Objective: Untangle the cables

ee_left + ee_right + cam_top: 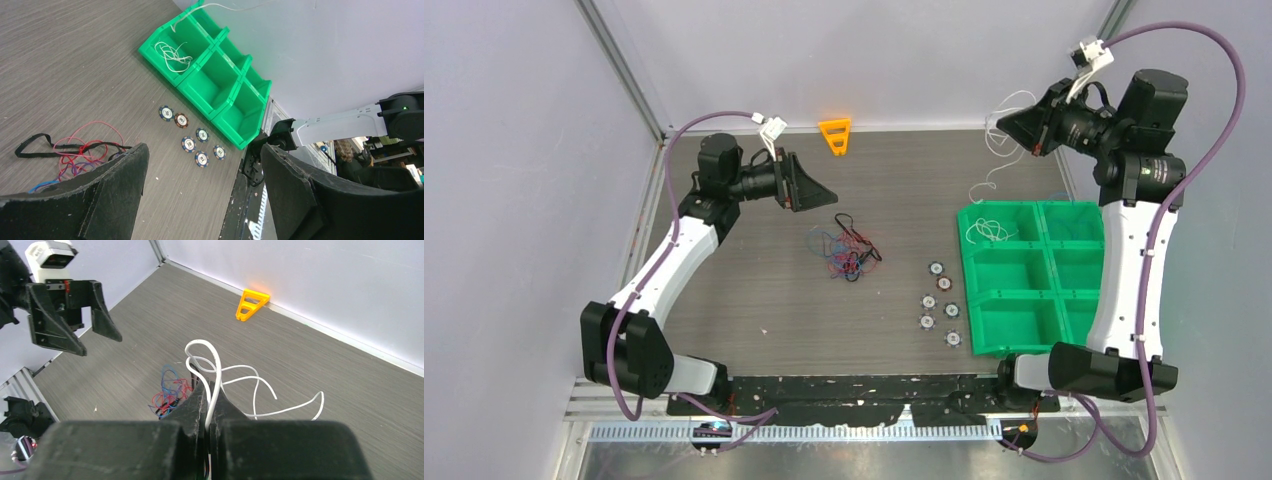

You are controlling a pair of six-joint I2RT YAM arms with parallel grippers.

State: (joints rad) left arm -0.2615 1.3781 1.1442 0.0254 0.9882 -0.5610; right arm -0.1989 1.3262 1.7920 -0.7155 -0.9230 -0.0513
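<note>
A tangle of red, blue and black cables (846, 250) lies on the table's middle; it also shows in the left wrist view (75, 150) and the right wrist view (170, 390). My right gripper (1012, 125) is raised at the back right, above the table. It is shut (209, 387) on a white cable (215, 365), whose loose ends curl out ahead and hang down (996, 160). Another white cable (987, 232) lies coiled in a back compartment of the green bin (172, 52). My left gripper (826, 192) hangs open (204, 148) and holds nothing, up and to the left of the tangle.
The green bin (1014, 292) with its compartments stands at the right, seen also from the left wrist (220, 75). Several poker chips (939, 300) lie just left of it (192, 142). An orange triangular piece (835, 135) rests against the back wall (250, 302).
</note>
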